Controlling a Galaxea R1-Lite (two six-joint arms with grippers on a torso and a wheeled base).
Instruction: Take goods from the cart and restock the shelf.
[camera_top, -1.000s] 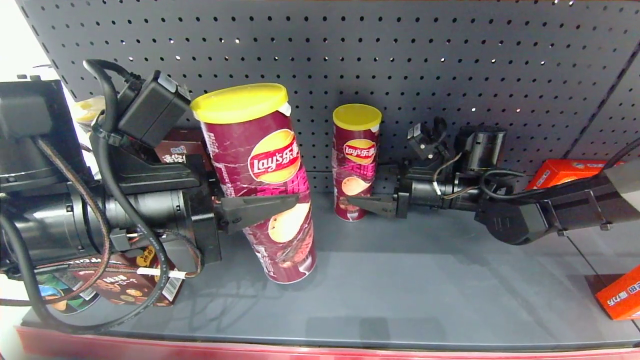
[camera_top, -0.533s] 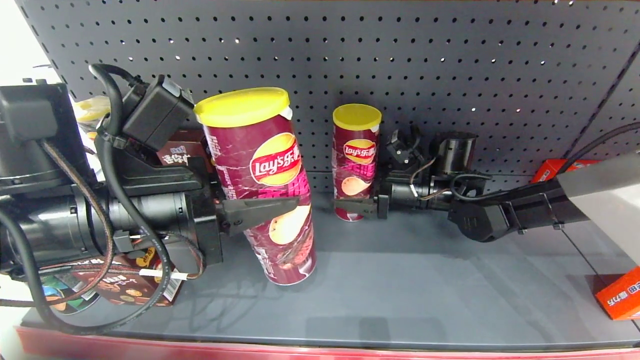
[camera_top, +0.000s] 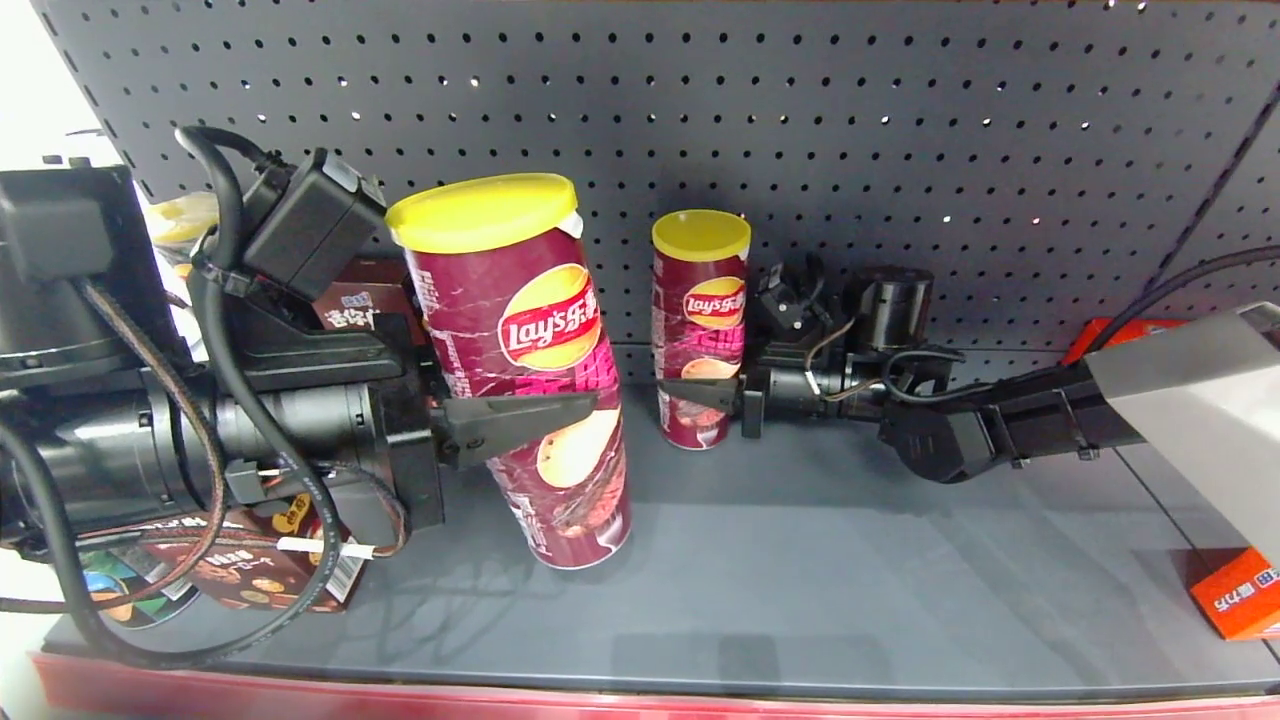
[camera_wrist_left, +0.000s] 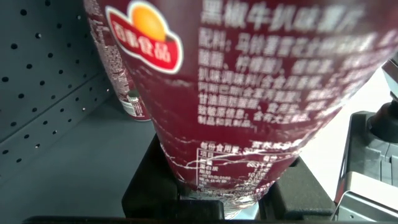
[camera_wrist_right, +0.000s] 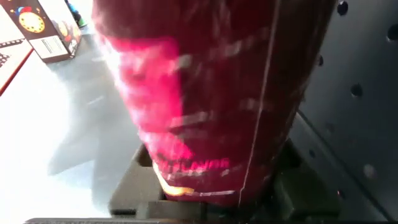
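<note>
On the grey shelf (camera_top: 800, 560), fingers of the left gripper (camera_top: 545, 408) pinch a tilted chip can (camera_top: 520, 330) toward the front, while the right gripper (camera_top: 692, 395) clamps a second can (camera_top: 700, 300) beside the pegboard (camera_top: 900, 120).

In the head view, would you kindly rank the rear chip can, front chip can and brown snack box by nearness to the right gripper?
1. Rear chip can: in the right gripper, at the back.
2. Front chip can: to its left.
3. Brown snack box: front left corner.
</note>
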